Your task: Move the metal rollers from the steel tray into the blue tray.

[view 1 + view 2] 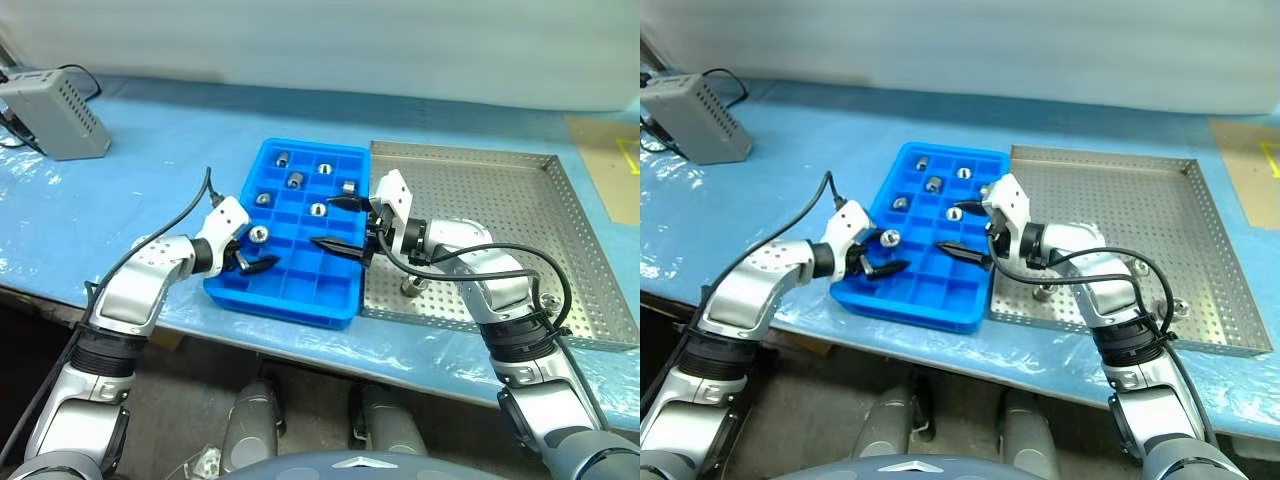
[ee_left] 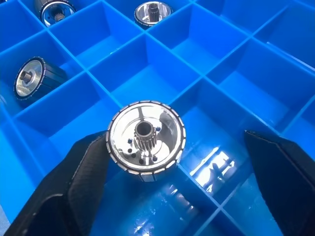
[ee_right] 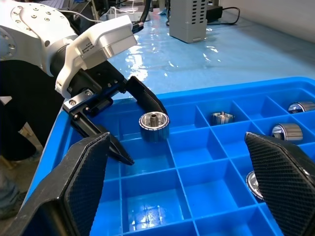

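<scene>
You have seven metal rollers [image 1: 295, 180] sitting in the blue tray [image 1: 290, 290] and at least three left on the steel tray [image 1: 500, 190], near your right arm. Your left pincer [image 1: 252, 252] is spread apart around one roller [image 2: 146, 141] in its compartment. Your right pincer [image 1: 335, 222] hangs wide apart over the blue tray.

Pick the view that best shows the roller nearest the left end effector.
Left wrist view: the roller appears close up, gear hub visible. The right wrist view gives its side; both eye views show it small, in the blue tray.
</scene>
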You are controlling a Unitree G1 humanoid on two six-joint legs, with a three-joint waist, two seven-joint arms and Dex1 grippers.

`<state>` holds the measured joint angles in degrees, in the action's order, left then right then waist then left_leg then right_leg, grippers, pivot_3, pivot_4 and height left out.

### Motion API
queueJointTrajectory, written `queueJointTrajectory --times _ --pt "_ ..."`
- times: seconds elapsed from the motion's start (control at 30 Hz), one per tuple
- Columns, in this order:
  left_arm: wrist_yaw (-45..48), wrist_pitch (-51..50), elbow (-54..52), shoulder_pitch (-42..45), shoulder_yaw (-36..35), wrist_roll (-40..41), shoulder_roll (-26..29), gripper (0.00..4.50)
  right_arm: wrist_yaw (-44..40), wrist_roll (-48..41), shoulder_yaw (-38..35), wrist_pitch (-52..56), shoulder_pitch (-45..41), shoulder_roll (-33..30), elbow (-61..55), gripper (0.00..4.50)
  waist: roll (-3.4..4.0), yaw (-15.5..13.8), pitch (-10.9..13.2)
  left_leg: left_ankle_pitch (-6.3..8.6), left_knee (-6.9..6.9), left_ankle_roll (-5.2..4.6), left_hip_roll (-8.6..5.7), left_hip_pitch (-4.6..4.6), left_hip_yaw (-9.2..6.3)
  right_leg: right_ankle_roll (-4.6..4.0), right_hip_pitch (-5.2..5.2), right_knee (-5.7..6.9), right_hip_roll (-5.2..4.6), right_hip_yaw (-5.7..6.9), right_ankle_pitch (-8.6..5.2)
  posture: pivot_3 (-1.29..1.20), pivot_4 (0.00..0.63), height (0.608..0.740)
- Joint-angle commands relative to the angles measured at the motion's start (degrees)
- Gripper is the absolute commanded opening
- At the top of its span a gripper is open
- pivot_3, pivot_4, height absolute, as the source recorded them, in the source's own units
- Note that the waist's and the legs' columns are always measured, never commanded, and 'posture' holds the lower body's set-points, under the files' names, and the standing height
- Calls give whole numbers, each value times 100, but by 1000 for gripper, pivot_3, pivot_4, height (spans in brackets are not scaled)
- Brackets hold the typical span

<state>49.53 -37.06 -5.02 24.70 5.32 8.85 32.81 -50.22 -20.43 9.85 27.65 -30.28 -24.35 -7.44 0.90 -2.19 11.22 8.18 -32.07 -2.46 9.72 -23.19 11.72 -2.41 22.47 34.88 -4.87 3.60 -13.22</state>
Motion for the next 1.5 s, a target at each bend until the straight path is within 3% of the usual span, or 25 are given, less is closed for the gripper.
queueJointTrajectory --times 0.03,0.57,1.33,1.43,1.5 --pt "-51 -122 54 167 -102 115 60 4289 54 -16 -71 -124 50 12 -294 4500 0 -8 0 -1 1 1 2 -1 0 -6 0 -1 2 0 3 -97 150 740" --pt "61 262 707 618 -18 38 374 4289 273 113 4 -257 245 52 -332 4500 0 2 0 -3 0 4 11 -22 2 -26 25 0 17 -7 6 -147 150 740" --pt "-96 -179 936 709 346 26 169 4289 394 259 -65 -354 352 -27 -369 4500 0 74 -1 -3 -1 5 15 -10 3 -27 14 0 25 -15 6 -170 150 740" --pt "-104 -211 898 705 339 33 191 3749 408 266 -63 -357 340 -22 -357 4500 1 105 -2 -3 -1 5 14 -10 3 -27 14 0 25 -17 6 -170 150 740" --pt "-156 -287 899 718 354 8 190 3098 419 277 -55 -362 335 -20 -353 4500 1 109 -2 -3 -1 5 14 -9 3 -27 13 0 25 -17 6 -171 150 740"
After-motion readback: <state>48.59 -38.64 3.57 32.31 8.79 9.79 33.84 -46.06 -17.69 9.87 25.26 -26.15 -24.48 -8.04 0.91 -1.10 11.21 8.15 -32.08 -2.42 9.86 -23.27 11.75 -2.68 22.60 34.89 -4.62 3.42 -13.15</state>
